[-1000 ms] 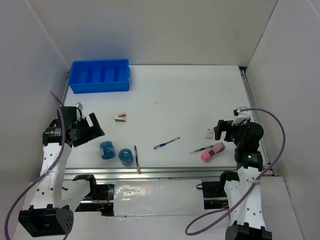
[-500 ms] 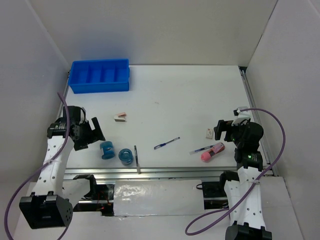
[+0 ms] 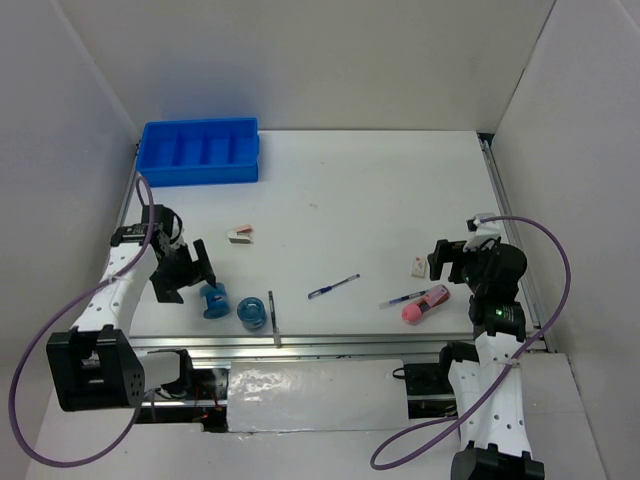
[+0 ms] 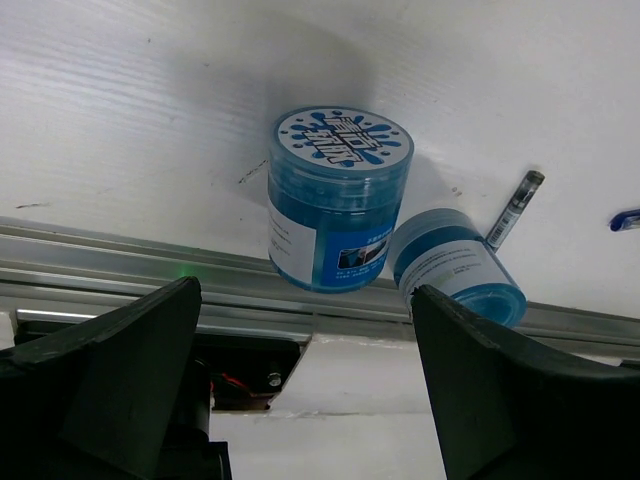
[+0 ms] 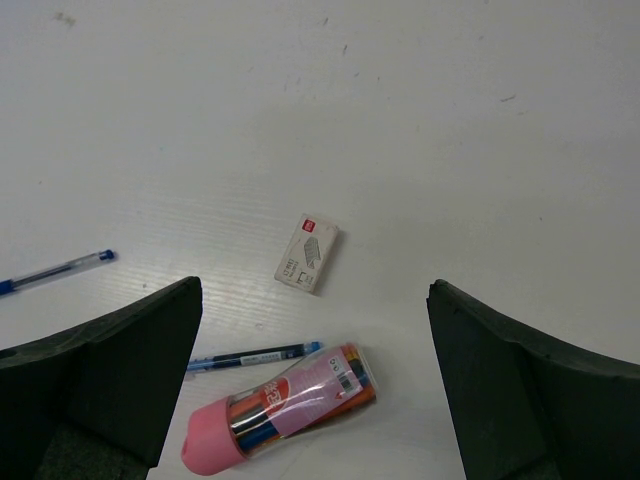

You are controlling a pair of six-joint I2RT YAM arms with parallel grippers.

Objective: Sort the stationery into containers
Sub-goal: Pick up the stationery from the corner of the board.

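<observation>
From the left wrist, the thin dark pen [image 4: 515, 208] vanishes behind one of two round blue plastic tubs [image 4: 460, 265], and a thin blue pen [image 4: 625, 218] is cut off at the right edge. The white worktop [image 3: 380, 190] carries three pens, one pink-capped clear tube [image 3: 425, 305], one small white box and a small pink-and-white stapler; the bright blue plastic tray [image 3: 200, 178] sits upper left. The left claw [image 3: 187, 276] and right claw [image 3: 455, 258] stand wide apart, empty.

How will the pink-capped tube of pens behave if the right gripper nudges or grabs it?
The pink-capped tube lies on its rounded side, so a nudge would probably roll it, perhaps into the blue pen beside it. Its clear wall looks smooth and may slip when squeezed. Packed with pens, it should feel stiff.
</observation>
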